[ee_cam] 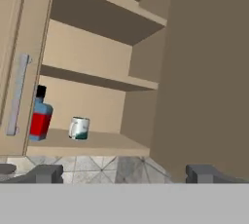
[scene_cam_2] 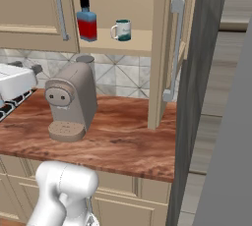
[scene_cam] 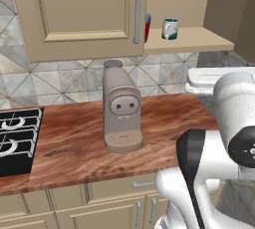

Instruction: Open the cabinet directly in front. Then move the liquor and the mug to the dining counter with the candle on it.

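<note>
Hand point(ee_cam: 124, 173) wide open, empty; right base view shows whole liquor point(scene_cam_2: 87, 20), half-hidden from left.

Liquor point(scene_cam: 147, 26) mostly hidden behind the closed left door of the cabinet point(scene_cam: 79, 14) in the left base view — just a red and blue sliver past the door edge. Cabinet top cut off by the upper edge in both base views; open right door point(scene_cam_2: 165, 48) seen nearly edge-on from the right, its face not readable. Stove point(scene_cam: 17, 138) cropped by the left edge. Coffee machine point(scene_cam: 120, 108) blocking a patch of backsplash and counter point(scene_cam: 74, 148). Lower cabinets cut by the bottom edge. Mug point(ee_cam: 79, 128) small in the hand view, handle barely made out — print or band too fine to tell. Hand point(ee_cam: 125, 173) cropped: fingertips alone, rising wide apart.
</note>
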### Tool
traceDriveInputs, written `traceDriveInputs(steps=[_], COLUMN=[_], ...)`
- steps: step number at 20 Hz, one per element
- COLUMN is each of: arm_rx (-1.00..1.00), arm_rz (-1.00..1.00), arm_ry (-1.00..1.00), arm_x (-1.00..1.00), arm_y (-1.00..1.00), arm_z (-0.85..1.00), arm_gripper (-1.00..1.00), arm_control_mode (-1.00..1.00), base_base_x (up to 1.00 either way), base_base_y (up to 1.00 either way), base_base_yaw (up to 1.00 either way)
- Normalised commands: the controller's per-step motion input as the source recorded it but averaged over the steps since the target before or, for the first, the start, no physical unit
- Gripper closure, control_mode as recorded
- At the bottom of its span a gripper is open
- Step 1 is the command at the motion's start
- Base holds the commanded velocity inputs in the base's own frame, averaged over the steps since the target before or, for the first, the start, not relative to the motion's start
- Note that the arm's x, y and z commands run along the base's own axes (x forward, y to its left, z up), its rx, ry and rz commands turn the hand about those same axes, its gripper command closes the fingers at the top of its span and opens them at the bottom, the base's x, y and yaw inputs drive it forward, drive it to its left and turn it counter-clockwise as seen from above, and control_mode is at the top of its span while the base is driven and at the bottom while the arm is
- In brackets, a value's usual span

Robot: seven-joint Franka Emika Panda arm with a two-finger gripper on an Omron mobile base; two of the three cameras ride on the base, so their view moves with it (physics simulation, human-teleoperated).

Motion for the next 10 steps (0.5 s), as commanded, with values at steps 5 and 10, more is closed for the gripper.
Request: traceDriveInputs(steps=[5,10], arm_rx=[-0.01,0.09], arm_rz=[0.57,0.50], arm_ry=[0.00,0.00], arm_x=[-0.02,0.12], arm_y=[1.00,0.80], arm_z=[0.00,0.00], arm_gripper=[-1.00,-1.00], arm_control_mode=[-1.00,-1.00], base_base_x=[0.00,0.00], base_base_y=[0.00,0.00], base_base_yaw=[0.00,0.00])
